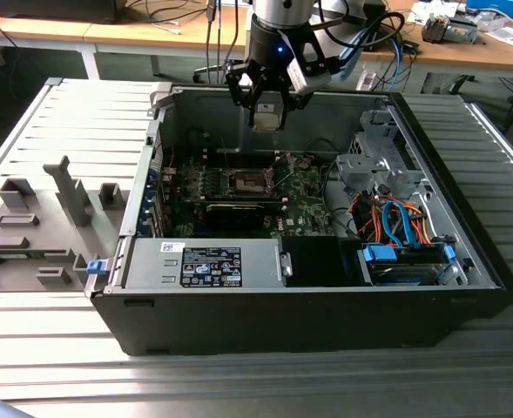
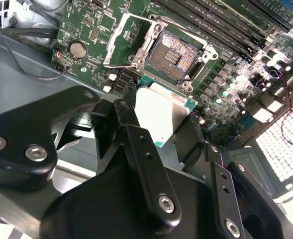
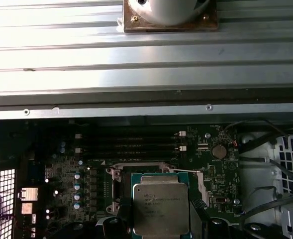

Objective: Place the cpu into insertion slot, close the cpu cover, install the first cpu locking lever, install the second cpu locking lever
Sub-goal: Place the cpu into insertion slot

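Gripper (image 1: 266, 115) hangs over the open PC case (image 1: 282, 313), up near the case's top opening and well clear of the motherboard (image 1: 304, 196). Fingers (image 2: 136, 139) are clenched on the cpu (image 2: 161, 112) — black fingers on two opposite edges, silver lid facing the camera, green substrate edge showing around it. In the first wrist view the chip is held flat and square to the board, in front of the socket area.

Insertion slot (image 2: 173, 55) is uncovered: dark contact field exposed inside its silver rim, cpu not seated in it. The cpu cover (image 2: 125, 40) is swung open beside the slot. Locking lever state — can't tell from these views.

In the exterior view the slot sits near the middle of the board, below the gripper and slightly toward the exterior view's left.

Around it:
- memory slots (image 2: 221, 22) run alongside the slot
- coin cell (image 2: 77, 49) is near the open cover
- long black graphics card (image 1: 234, 212) lies just in front of the slot
- power supply (image 1: 204, 261) sits in the case's near corner
- blue and orange cables (image 1: 395, 218) are at the exterior view's right

Case sits on a slatted metal table (image 1: 56, 348).
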`<state>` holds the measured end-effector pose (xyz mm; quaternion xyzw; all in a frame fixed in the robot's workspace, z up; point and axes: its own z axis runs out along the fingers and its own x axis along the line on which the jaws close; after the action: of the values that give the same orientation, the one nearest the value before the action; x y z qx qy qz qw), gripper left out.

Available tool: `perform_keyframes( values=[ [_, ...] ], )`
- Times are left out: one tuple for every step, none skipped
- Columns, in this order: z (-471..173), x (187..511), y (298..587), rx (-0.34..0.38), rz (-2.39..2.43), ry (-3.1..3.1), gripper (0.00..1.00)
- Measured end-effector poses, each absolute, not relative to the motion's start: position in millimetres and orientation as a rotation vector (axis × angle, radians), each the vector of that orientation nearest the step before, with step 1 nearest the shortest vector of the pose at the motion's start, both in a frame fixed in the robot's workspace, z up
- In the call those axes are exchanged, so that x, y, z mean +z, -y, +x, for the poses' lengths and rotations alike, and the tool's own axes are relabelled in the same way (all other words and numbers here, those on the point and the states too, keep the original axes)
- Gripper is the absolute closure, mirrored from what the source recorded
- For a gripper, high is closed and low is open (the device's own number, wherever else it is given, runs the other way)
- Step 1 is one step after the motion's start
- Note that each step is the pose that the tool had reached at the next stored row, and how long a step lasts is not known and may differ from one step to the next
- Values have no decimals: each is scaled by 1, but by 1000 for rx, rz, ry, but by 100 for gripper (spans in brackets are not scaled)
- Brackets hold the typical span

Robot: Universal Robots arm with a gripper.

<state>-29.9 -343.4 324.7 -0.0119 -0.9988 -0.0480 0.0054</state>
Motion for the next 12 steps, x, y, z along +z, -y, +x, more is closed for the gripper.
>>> perform_keyframes(
  values=[
    [-30,325,344,-150,-37,3127,46],
    [-30,324,344,-150,-37,3127,46],
    [-30,324,344,-150,-37,3127,46],
    [-30,324,344,-150,-37,3127,46],
    [-30,324,344,-150,-37,3127,46],
    [-30,323,344,-150,-37,3127,46],
    [-30,323,344,-150,-37,3127,46],
    [-30,323,344,-150,-37,3127,46],
    [-30,323,344,-151,-37,3127,46],
    [-30,322,345,-150,-37,3127,46],
    [-30,322,345,-150,-37,3127,46],
    [-30,322,345,-150,-37,3127,46]
  ],
)
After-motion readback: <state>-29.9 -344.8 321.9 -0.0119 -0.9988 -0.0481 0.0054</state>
